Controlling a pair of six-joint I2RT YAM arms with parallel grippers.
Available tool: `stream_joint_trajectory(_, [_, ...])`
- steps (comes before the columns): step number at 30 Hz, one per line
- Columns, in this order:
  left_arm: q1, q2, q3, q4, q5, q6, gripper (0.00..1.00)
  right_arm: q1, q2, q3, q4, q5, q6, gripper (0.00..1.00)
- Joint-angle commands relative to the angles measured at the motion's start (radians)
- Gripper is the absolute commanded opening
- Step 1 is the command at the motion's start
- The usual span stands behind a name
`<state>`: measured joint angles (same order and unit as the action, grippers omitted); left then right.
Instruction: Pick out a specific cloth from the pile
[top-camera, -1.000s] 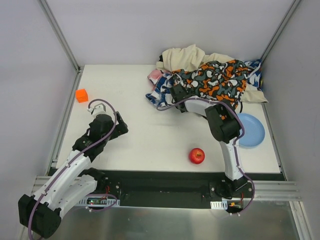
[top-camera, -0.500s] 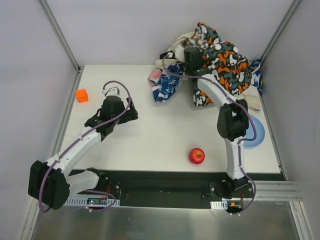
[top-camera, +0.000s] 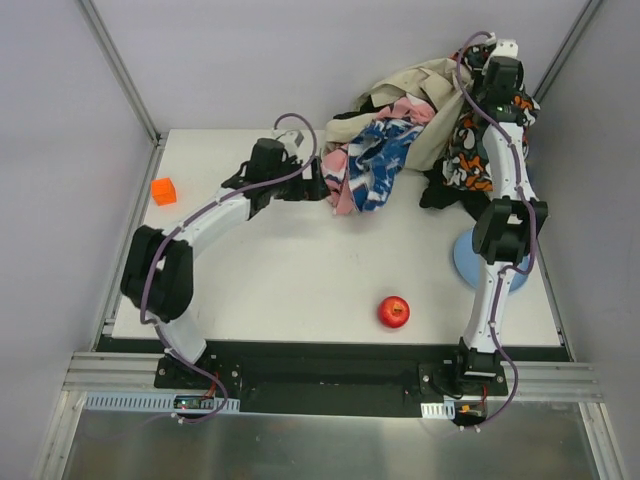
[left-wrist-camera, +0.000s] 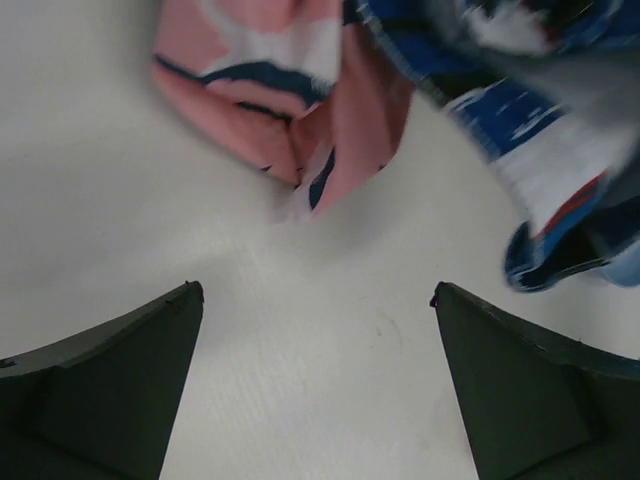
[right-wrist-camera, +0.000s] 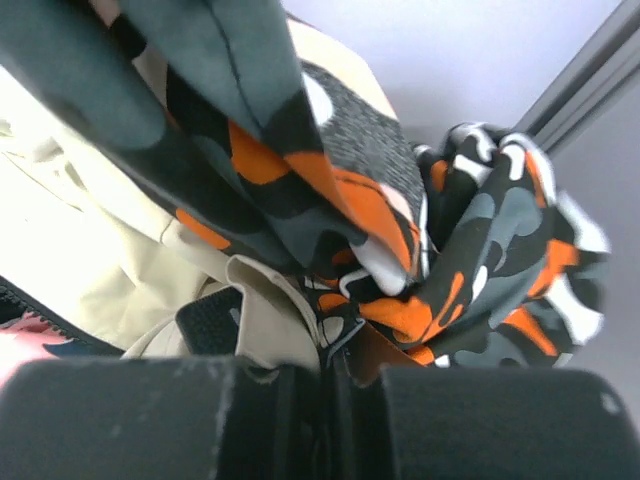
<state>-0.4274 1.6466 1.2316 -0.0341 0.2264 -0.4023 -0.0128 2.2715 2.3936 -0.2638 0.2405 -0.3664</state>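
Black cloth (top-camera: 435, 195): partly exposed, front edge of pile, ungrasped.
Right gripper (right-wrist-camera: 328, 385): clamped on blotched cloth (top-camera: 468, 160).
Left gripper (left-wrist-camera: 315, 290): apart, empty.

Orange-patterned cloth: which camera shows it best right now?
Right wrist: the orange-patterned cloth fills it, pinched in the right gripper. Top view shows it draped beside the arm, half hidden. Left wrist shows none of it.

Table: white matte top (top-camera: 280, 280), fills most of the overhead view
Walls: plain pale grey panels at the back (top-camera: 300, 60), left (top-camera: 50, 200) and right (top-camera: 605, 250), boxing the table in
Frame: aluminium posts (top-camera: 120, 70) slanting up from both back corners
Front edge: black strip (top-camera: 320, 360), with a silver rail (top-camera: 330, 382) right below it
Below that: brushed metal sheet (top-camera: 330, 445)
Light: soft and even, shadows pretty faint
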Motion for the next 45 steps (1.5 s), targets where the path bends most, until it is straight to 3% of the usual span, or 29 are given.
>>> stream_joint_trajectory(1, [-0.088, 0.145, 0.182, 0.112, 0.260, 0.072, 0.99, -0.038, 0.120, 0.064, -0.086, -0.205, 0.302, 0.01])
stream_joint_trajectory(5, [-0.174, 0.246, 0.311, 0.140, 0.373, 0.114, 0.99, -0.052, 0.192, 0.073, -0.172, -0.281, 0.362, 0.01])
stream_joint_trajectory(11, [-0.261, 0.361, 0.462, 0.207, 0.389, 0.085, 0.99, -0.070, 0.246, 0.093, -0.290, -0.332, 0.293, 0.01])
stream_joint_trajectory(14, [-0.278, 0.502, 0.645, 0.209, 0.376, -0.021, 0.99, -0.119, 0.278, 0.107, -0.285, -0.409, 0.363, 0.01])
stream_joint_trajectory(19, [-0.316, 0.744, 0.870, 0.272, 0.291, -0.202, 0.99, -0.220, 0.329, 0.089, -0.321, -0.639, 0.647, 0.01])
stream_joint_trajectory(22, [-0.329, 0.829, 0.933, 0.272, 0.235, -0.248, 0.99, -0.230, 0.341, 0.018, -0.325, -0.739, 0.717, 0.01])
stream_joint_trajectory(26, [-0.329, 0.835, 0.913, 0.275, 0.205, -0.248, 0.99, -0.210, 0.393, 0.006, -0.319, -0.900, 0.834, 0.01])
stream_joint_trajectory(33, [-0.320, 0.748, 0.787, 0.267, 0.183, -0.175, 0.99, -0.069, 0.395, 0.010, -0.209, -0.978, 0.969, 0.01])
stream_joint_trajectory(41, [-0.298, 0.654, 0.666, 0.261, 0.191, -0.149, 0.99, 0.037, 0.359, -0.045, -0.054, -0.873, 1.130, 0.01])
stream_joint_trajectory(45, [-0.307, 0.576, 0.605, 0.234, 0.116, -0.096, 0.97, 0.036, 0.342, -0.079, -0.035, -0.824, 1.158, 0.01])
